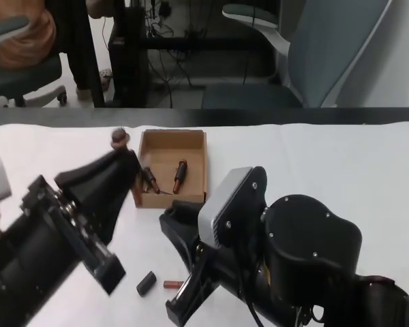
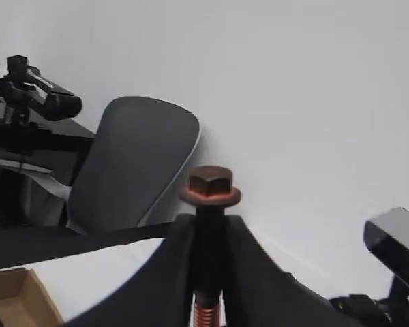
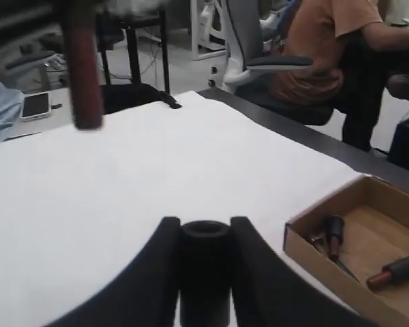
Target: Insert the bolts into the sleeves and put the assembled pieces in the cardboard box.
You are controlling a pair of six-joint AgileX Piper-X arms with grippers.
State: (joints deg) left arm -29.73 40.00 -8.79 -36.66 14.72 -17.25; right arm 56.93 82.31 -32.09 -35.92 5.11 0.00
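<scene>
Fingers [image 2: 163,272] of your left gripper [image 2: 210,228] pinch a copper-coloured bolt [image 2: 210,187] by its shank, the hex head standing clear of the tips. Your right gripper [image 3: 205,228] is clamped on a black sleeve [image 3: 205,262], open end showing. The cardboard box [image 1: 163,199] sits toward the far edge of the white worktop [image 1: 341,163], with two assembled pieces [image 1: 180,176] inside. A loose sleeve [image 1: 146,283] and a loose bolt [image 1: 174,283] lie just beside each other near the near edge, between your arms.
</scene>
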